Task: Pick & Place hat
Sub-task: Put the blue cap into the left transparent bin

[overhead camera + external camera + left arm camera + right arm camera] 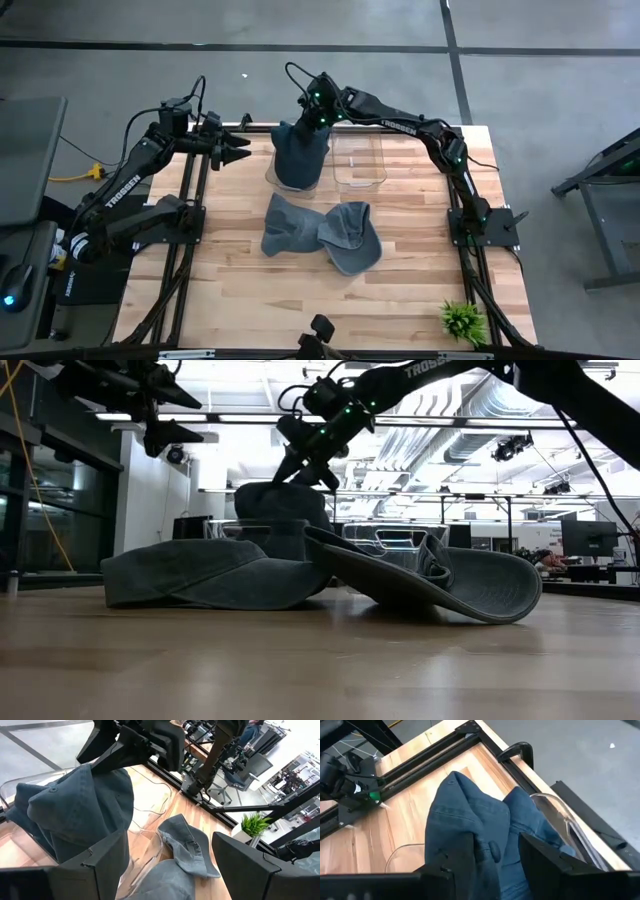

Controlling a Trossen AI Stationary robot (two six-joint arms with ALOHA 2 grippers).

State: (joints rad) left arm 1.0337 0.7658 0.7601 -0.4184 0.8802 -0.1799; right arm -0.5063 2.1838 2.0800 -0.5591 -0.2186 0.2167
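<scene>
A pale wooden plank table (300,290) fills the middle of the room, with a black metal frame along its left and right edges and two dark robot arms mounted on it, one per side. The right arm reaches across the far edge of the table, and its end effector (313,122) sits directly over a slate-blue denim hat (299,155) that stands bunched up inside a clear plastic bin (272,176) near the back of the table; from the wrist camera the two dark fingers (555,862) are parted on either side of the hat's crown, with the fabric between them, and I cannot tell whether they press on it. Two more slate-blue denim hats lie flat at the table's centre, touching each other: one crumpled hat (288,226) on the left and one brim-up hat (352,236) on the right. A second clear plastic bin (360,162) stands just beside the first, to its right. The left arm waits at the back left corner, its end effector (240,149) spread fairly wide, holding nothing and pointing towards the first bin. A small green artificial plant (462,320) sits at the near right corner of the table.
</scene>
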